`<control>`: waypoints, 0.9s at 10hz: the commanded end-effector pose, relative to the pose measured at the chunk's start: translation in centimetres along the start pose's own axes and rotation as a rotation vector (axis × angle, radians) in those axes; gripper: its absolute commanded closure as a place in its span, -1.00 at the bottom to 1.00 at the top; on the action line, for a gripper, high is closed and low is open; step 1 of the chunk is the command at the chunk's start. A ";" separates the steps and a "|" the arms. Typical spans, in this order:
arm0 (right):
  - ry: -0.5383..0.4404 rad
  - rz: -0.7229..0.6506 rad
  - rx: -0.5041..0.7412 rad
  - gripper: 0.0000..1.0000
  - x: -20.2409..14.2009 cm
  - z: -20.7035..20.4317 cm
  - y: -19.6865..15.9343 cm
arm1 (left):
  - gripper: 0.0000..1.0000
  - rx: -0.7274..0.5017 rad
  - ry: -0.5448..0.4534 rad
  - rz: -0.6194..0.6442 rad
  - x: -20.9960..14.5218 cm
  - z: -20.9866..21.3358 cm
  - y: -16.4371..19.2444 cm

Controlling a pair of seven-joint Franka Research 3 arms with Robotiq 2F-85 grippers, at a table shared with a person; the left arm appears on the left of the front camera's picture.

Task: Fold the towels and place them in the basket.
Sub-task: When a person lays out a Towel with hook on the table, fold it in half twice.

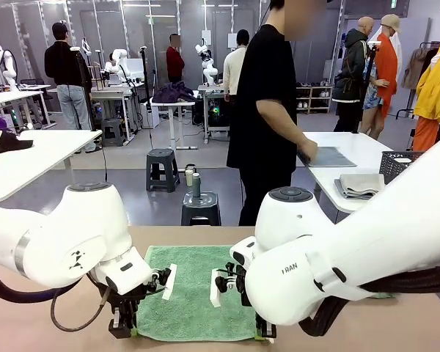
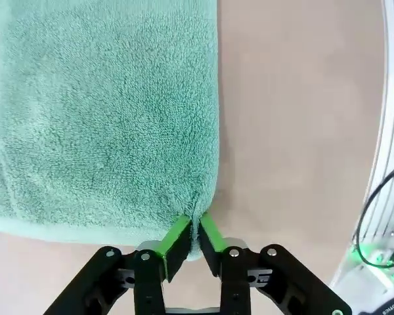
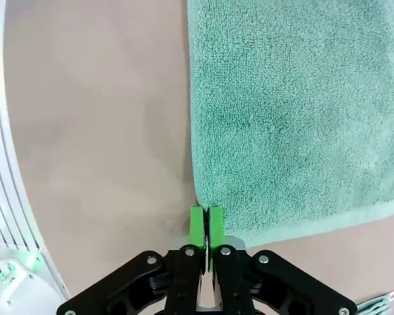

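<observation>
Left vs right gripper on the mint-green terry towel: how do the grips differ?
The left gripper is at the near-left corner of the mint-green terry-cloth towel; the right gripper is at its near-right corner.
Left fingers form a narrow V with cloth puckered between the tips; right fingers are parallel and pressed together, caught cloth not plainly visible.
Shared: both shut, at the flat towel's near edge.

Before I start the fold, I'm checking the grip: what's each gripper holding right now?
Left gripper: closed, pinching a corner of the towel.
Right gripper: closed on the towel's other near corner.
</observation>
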State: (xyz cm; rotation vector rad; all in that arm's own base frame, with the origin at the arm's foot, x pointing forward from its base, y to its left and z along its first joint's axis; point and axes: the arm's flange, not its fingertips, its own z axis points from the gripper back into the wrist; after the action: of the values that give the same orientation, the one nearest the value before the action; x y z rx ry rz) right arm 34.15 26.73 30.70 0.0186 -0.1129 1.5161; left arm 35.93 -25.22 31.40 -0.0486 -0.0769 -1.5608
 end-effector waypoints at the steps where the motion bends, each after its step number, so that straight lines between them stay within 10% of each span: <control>1: -0.019 0.014 0.023 1.00 -0.2 2.3 -0.4 | 1.00 -0.032 -0.048 -0.023 -0.6 2.2 -0.8; 9: -0.011 0.003 -0.014 1.00 0.9 4.3 -0.6 | 1.00 -0.035 -0.063 -0.018 0.0 3.2 -0.4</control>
State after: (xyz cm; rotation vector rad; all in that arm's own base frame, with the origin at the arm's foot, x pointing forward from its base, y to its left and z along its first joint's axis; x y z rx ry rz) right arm 34.57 27.31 35.13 0.0165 -0.1292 1.5192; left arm 35.56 -24.74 34.74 -0.1406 -0.0994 -1.5771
